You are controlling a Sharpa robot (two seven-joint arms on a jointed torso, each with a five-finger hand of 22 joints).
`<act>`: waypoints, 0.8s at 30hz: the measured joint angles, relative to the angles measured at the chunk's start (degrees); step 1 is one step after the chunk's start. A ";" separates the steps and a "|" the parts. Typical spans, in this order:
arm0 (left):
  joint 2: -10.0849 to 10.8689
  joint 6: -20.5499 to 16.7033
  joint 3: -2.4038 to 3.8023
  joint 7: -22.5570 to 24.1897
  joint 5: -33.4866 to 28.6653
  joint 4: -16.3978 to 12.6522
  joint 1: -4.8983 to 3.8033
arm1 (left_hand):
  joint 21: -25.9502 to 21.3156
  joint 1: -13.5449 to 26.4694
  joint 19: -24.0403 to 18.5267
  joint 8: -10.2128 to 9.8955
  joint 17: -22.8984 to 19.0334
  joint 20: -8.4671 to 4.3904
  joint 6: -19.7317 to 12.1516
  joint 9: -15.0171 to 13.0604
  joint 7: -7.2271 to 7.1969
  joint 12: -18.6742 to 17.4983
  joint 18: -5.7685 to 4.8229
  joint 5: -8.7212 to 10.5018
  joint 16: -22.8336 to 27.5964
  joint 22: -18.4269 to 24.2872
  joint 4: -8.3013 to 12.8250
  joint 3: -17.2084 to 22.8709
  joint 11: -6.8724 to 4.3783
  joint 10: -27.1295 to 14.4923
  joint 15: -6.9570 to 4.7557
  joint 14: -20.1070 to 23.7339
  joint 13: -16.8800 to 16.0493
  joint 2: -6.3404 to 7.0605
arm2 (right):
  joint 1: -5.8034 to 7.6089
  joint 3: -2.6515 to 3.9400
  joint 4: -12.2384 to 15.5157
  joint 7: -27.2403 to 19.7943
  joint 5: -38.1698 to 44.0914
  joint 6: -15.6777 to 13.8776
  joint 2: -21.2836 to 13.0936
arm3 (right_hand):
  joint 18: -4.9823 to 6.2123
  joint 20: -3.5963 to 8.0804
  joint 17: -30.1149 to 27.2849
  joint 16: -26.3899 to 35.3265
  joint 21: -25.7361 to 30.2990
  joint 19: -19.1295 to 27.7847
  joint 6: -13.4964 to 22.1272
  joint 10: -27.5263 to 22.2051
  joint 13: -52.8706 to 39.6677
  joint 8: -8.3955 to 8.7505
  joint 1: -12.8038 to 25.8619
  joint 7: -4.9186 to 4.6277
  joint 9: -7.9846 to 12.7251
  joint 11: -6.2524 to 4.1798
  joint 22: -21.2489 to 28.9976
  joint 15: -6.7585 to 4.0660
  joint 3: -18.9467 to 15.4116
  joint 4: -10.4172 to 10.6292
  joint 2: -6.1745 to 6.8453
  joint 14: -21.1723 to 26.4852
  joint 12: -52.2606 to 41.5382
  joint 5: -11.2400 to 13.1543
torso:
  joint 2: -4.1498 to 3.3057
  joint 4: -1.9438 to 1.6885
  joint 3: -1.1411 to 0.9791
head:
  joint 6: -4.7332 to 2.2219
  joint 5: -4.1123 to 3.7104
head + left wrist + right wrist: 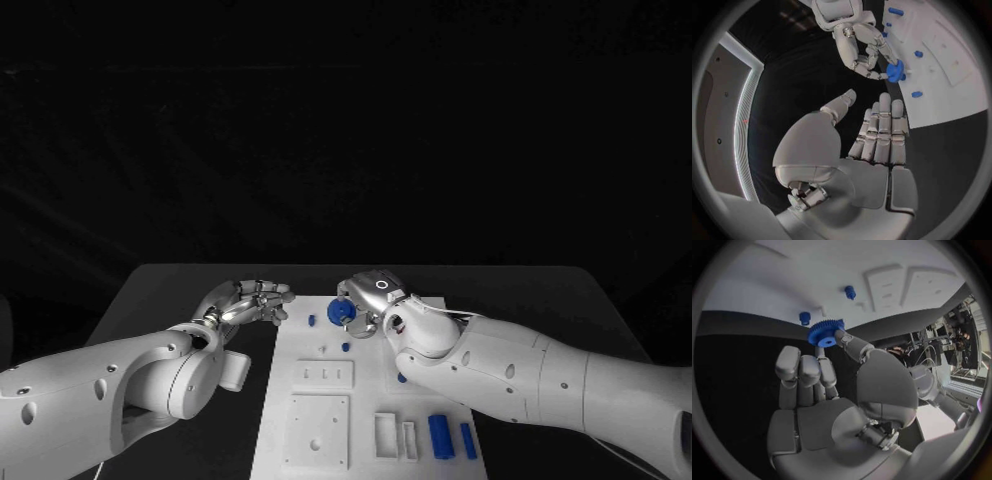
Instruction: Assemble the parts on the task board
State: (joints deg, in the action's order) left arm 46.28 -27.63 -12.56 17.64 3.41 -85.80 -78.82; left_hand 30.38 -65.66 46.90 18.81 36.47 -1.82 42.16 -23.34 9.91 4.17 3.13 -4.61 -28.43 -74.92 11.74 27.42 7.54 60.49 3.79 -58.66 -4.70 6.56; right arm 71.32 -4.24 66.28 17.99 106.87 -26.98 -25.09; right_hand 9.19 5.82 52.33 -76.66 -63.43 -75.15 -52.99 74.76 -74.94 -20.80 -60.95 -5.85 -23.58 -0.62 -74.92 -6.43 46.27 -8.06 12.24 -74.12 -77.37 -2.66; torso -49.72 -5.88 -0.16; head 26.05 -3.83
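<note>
On the near end of the white task board [320, 420], two blue oblong parts [440, 436] lie flat at its right. Further back, small blue pegs [346, 346] stand in it. At the far edge the right hand [378, 300] pinches a blue toothed gear [339, 312]; the left hand [248, 302] hovers spread and empty beside the board. Next, probably, the gear must be lowered squarely onto a peg.

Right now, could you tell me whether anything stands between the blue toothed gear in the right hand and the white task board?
Nothing visible does. The right hand pinches the blue toothed gear at the far end of the white task board, with only small blue pegs standing nearby. The left hand is off the board's side, holding nothing.
</note>
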 measured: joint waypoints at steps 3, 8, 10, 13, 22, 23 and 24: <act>-0.18 0.00 0.00 0.00 0.00 0.04 0.00 | 0.00 0.00 0.00 0.00 0.00 0.00 0.00 0.00 0.00 0.00 0.21 0.00 0.00 0.00 0.00 0.00 0.00 0.00 0.00 0.00 0.00 0.00 | -0.20 -0.31 -0.84 0.07 0.17 0.02 0.60 | 0.00 -0.08 0.00 0.00 0.00 -0.08 0.00 0.00 0.00 0.00 0.15 0.00 0.00 0.00 0.00 0.00 0.10 0.10 0.16 0.00 0.00 0.00 | -0.02 -0.07 0.03 | 0.06 0.15; -0.29 0.00 0.05 0.00 0.00 0.22 0.00 | 0.00 0.00 0.00 0.00 0.05 0.00 0.00 0.05 0.00 0.00 0.21 0.00 0.00 0.01 0.00 0.00 0.00 0.00 0.00 0.00 0.00 0.00 | -0.46 -0.73 -2.05 0.13 0.38 0.12 1.50 | 0.00 -0.08 -0.01 0.00 0.00 -0.08 -0.02 0.00 0.01 -0.01 0.30 -0.01 -0.02 0.00 0.00 0.01 0.14 0.15 0.30 -0.01 0.00 0.00 | -0.04 -0.14 0.07 | 0.23 0.40; -0.30 0.00 0.09 0.00 0.00 0.26 0.00 | 0.00 0.00 0.00 0.00 0.05 0.00 0.00 0.05 0.00 0.00 0.21 0.00 0.00 0.01 0.00 0.00 0.00 0.00 0.00 0.00 0.00 0.00 | -0.52 -0.98 -2.46 0.13 0.43 0.21 1.83 | 0.00 -0.09 -0.01 0.00 0.00 -0.08 -0.03 0.00 0.01 -0.01 0.30 -0.01 -0.02 0.00 0.00 0.01 0.14 0.15 0.30 -0.01 0.00 0.00 | -0.05 -0.13 0.07 | 0.31 0.48; -0.33 0.00 0.09 0.00 0.01 0.26 0.00 | 0.00 0.00 0.00 0.00 0.05 0.00 0.00 0.05 0.00 0.00 0.21 0.00 0.00 0.01 0.00 0.00 0.00 0.00 0.00 0.00 0.05 0.00 | -0.65 -1.26 -3.02 0.13 0.44 0.31 2.08 | 0.00 -0.09 0.02 0.22 0.00 -0.08 -0.03 0.00 0.00 -0.01 0.30 -0.01 -0.03 0.00 0.00 0.01 0.14 0.15 0.31 -0.01 0.20 0.00 | -0.07 -0.09 0.07 | 0.38 0.63; -0.37 0.01 0.11 -0.02 0.01 0.22 -0.01 | 0.00 0.00 0.00 0.00 0.04 0.00 0.00 0.05 0.00 0.00 0.00 0.00 0.00 -0.02 0.00 0.00 0.00 0.00 0.00 0.00 0.05 0.00 | -0.73 -1.50 -4.13 0.12 0.43 0.81 2.32 | 0.00 -0.10 0.04 0.22 0.00 -0.08 -0.30 -0.01 0.01 -0.33 0.29 0.04 -0.06 0.00 0.01 0.02 -0.03 0.32 0.77 -0.01 0.52 0.05 | -0.06 0.09 -0.10 | 0.52 0.87; -0.37 0.01 0.11 -0.02 0.01 0.22 -0.01 | 0.00 0.00 0.00 0.00 0.04 0.00 0.00 0.05 0.00 0.00 0.00 0.00 0.00 -0.03 0.00 0.00 0.00 0.00 0.00 0.00 0.05 0.00 | -0.73 -1.51 -4.30 0.12 0.41 0.85 2.37 | 0.00 -0.10 0.04 0.22 0.00 -0.08 -0.30 -0.01 0.01 -0.33 0.29 0.04 -0.06 0.00 0.01 0.02 -0.03 0.32 0.77 -0.01 0.53 0.05 | -0.05 0.10 -0.09 | 0.53 0.89; -0.37 0.01 0.11 -0.02 0.01 0.22 -0.01 | 0.00 0.00 0.00 0.00 0.04 0.00 0.00 0.04 0.00 0.00 -0.01 0.00 0.00 -0.03 0.00 0.00 0.00 0.00 0.00 0.00 0.05 0.00 | -0.73 -1.51 -4.46 0.12 0.40 0.89 2.43 | 0.00 -0.10 0.04 0.22 0.00 -0.08 -0.31 -0.06 0.01 -0.33 0.29 0.04 -0.06 0.06 0.01 0.02 -0.03 0.32 0.77 -0.01 0.53 0.05 | -0.04 0.10 -0.09 | 0.55 0.90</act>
State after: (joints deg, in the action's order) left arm 45.91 -27.62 -12.45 17.63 3.42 -85.58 -78.83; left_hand 30.38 -65.66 46.90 18.81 36.51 -1.82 42.16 -23.30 9.91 4.17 3.12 -4.61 -28.43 -74.95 11.74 27.42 7.54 60.49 3.78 -58.66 -4.65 6.56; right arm 70.59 -5.75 61.82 18.11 107.26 -26.09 -22.66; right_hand 9.19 5.72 52.37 -76.43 -63.43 -75.22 -53.30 74.69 -74.93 -21.13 -60.66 -5.81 -23.64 -0.56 -74.91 -6.41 46.24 -7.75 13.01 -74.13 -76.85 -2.61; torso -49.77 -5.78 -0.26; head 26.60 -2.93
